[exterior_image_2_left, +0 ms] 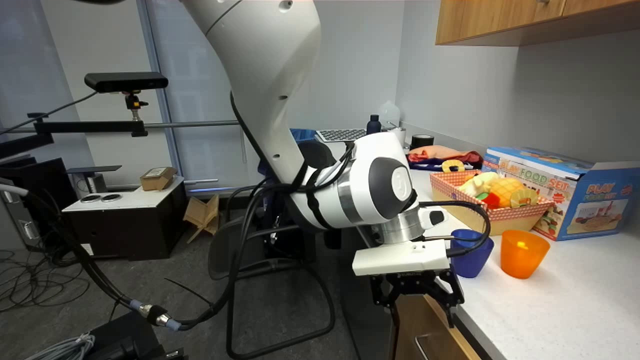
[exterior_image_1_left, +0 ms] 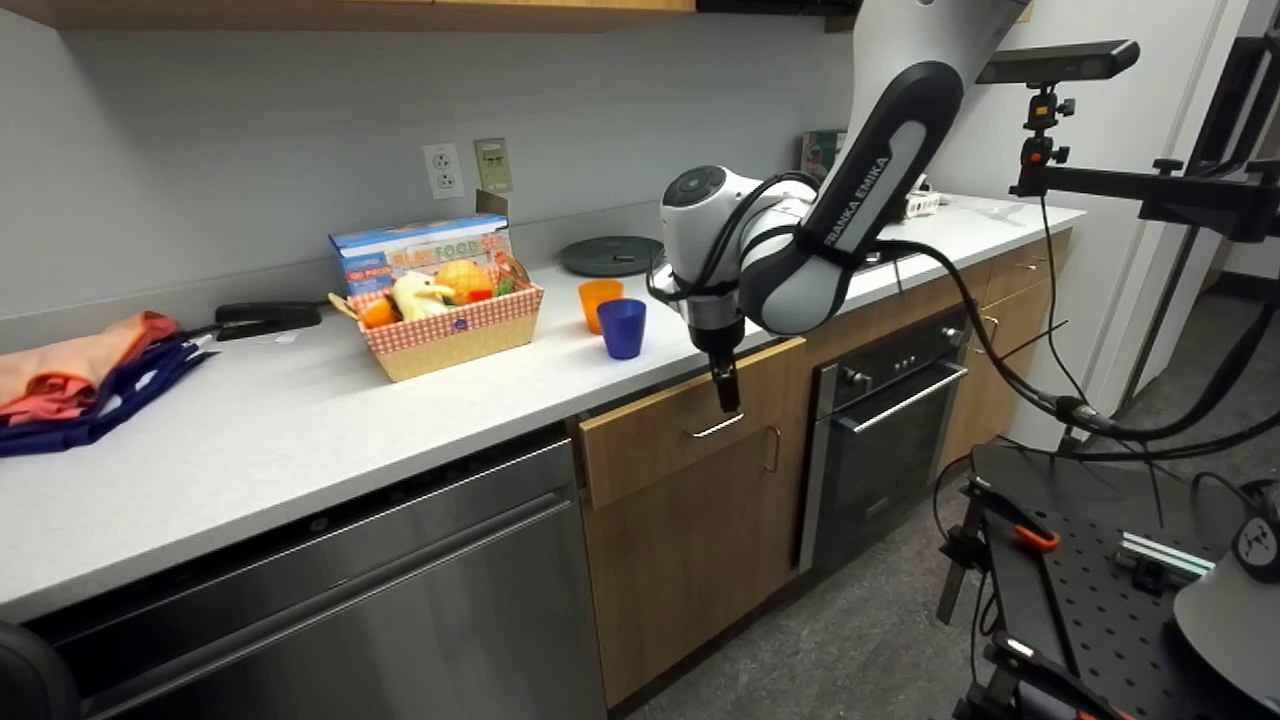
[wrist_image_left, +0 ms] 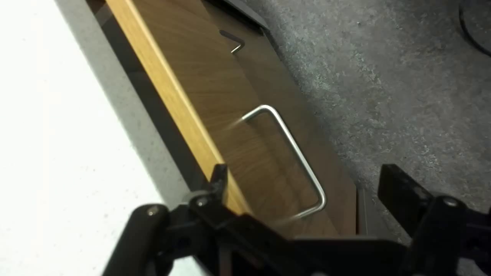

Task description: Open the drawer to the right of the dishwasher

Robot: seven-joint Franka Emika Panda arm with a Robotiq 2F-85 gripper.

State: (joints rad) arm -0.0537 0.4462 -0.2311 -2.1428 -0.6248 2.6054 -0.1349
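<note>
The drawer has a brown wood front and stands slightly out from the cabinet. Its front also shows in an exterior view and the wrist view, with a dark gap between its top edge and the counter. Its silver bar handle is free. The stainless dishwasher is left of it. My gripper is open and empty, pointing down over the drawer front. In the wrist view, one finger overlaps the drawer's top edge, the other lies over the floor, and the handle shows between them. Contact cannot be told.
The white counter edge runs just beside the gripper. A blue cup, an orange cup and a play-food basket stand on it. A black oven is right of the cabinet door. Cables hang from the arm.
</note>
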